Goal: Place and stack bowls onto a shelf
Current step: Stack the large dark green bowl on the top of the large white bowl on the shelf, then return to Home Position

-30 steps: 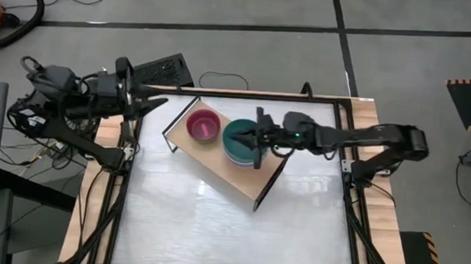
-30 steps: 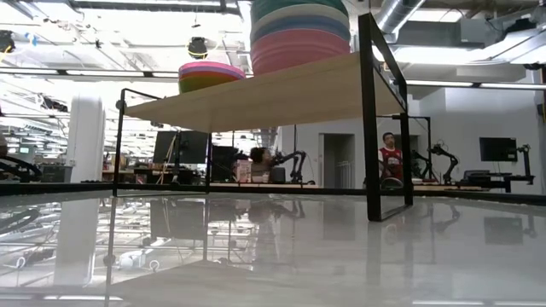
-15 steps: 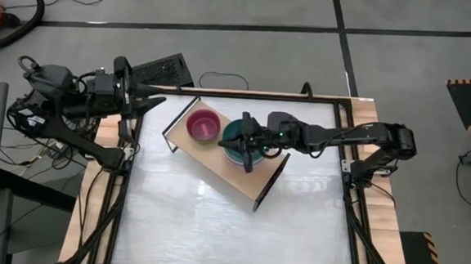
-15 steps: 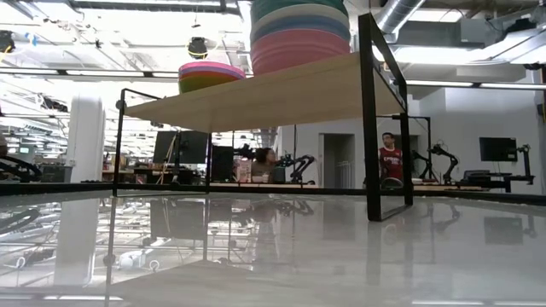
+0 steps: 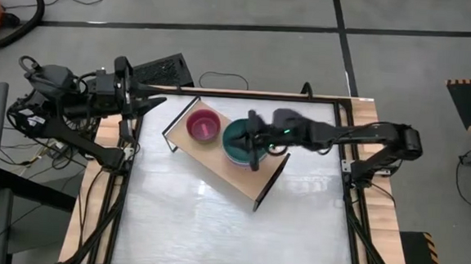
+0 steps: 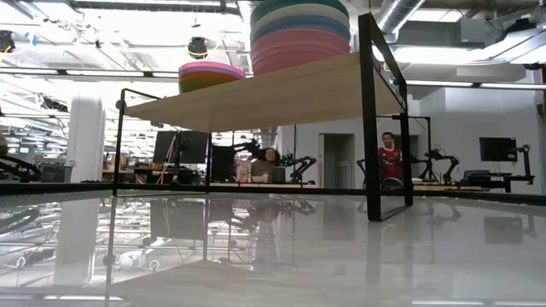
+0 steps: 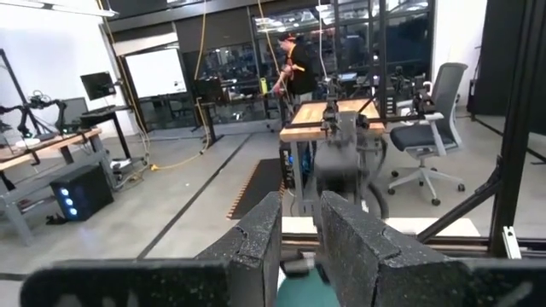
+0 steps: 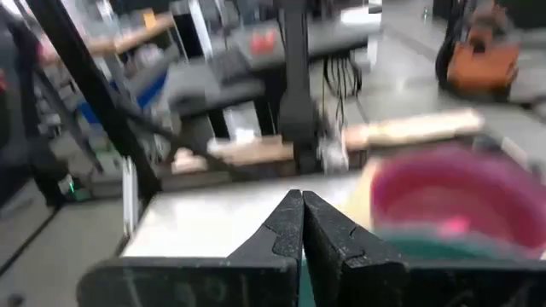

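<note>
The light-wood shelf (image 5: 245, 180) stands slantwise on the white table, toward its far side. Two stacks of bowls sit on it. A small one with a magenta bowl on top (image 5: 203, 126) shows pink over lime green in the low view (image 6: 211, 75). A bigger one has a teal bowl on top (image 5: 237, 137), with cream, grey-blue and pink bowls below (image 6: 299, 34). My right gripper (image 5: 253, 143) is shut over the teal-topped stack, nothing between its fingers (image 8: 301, 213). My left gripper (image 5: 154, 102) waits level at the table's far left corner, its fingers a little apart (image 7: 300, 230). My right gripper's shut fingers reach in from the table's right, nearly level, over the middle of the teal bowl. Whether they touch the bowl I cannot tell.
Bare white tabletop (image 5: 229, 230) stretches from the shelf to the near edge inside a black frame. A black slatted object (image 5: 161, 68) lies beyond the far left corner. People and other workbenches show in the room behind (image 6: 390, 158).
My right gripper has wavered over the teal-topped stack, going a little toward the table's left and partly back, with its fingers tipping lower. It has stayed shut. Both stacks and the shelf have stayed put.
</note>
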Robot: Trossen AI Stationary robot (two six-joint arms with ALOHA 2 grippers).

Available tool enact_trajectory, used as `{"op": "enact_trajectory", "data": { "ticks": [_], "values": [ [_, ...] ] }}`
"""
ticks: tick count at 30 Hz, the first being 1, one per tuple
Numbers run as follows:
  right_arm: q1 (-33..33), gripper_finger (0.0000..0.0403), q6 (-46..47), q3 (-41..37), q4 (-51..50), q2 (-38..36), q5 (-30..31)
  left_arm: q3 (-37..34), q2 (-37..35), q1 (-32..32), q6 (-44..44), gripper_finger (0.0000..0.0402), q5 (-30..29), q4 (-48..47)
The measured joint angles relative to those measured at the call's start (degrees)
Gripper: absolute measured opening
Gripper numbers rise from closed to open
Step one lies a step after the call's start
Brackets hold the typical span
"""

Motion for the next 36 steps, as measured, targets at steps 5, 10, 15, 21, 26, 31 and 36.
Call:
{"op": "enact_trajectory", "data": {
  "ticks": [5, 10, 15, 21, 26, 31, 36],
  "values": [
    [-0.01, 0.0039, -0.09, 2.18, 0.62, -8.18, 0.09, 0.0, 0.08, 0.0, 1.07, 0.0073, -0.01, 0.57],
    [-0.72, 0.0038, -0.14, 2.62, -2.83, -19.39, 0.16, 0.0, 0.09, 0.0, 4.08, 0.0073, -0.59, -0.18],
    [-0.65, 0.0038, -1.22, 2.58, -16.71, -31.87, 0.37, 0.0, -0.44, 0.02, -1.18, 0.0073, 1.28, -5.39],
    [2.97, 0.0038, -6.73, -5.65, -21.48, -46.78, 3.42, -1.44, -3.7, 1.43, -6.86, 0.0073, 6.04, -7.65],
    [3.16, 0.0038, -2.12, -18.27, -21.39, -60.01, 8.29, -17.16, -13.38, 1.51, -10.04, 0.0073, 4.72, 2.14],
    [3.18, 0.0038, 0.1, -29.28, -18.14, -69.3, 9.4, -37.28, -26.13, 1.52, -14.57, 0.0073, 1.61, 13.67],
    [3.16, 0.0038, 1.5, -38.01, -16.7, -78.17, 10.04, -53.81, -40.01, 1.51, -17.97, 0.0073, 1.98, 20.49]
  ]
}}
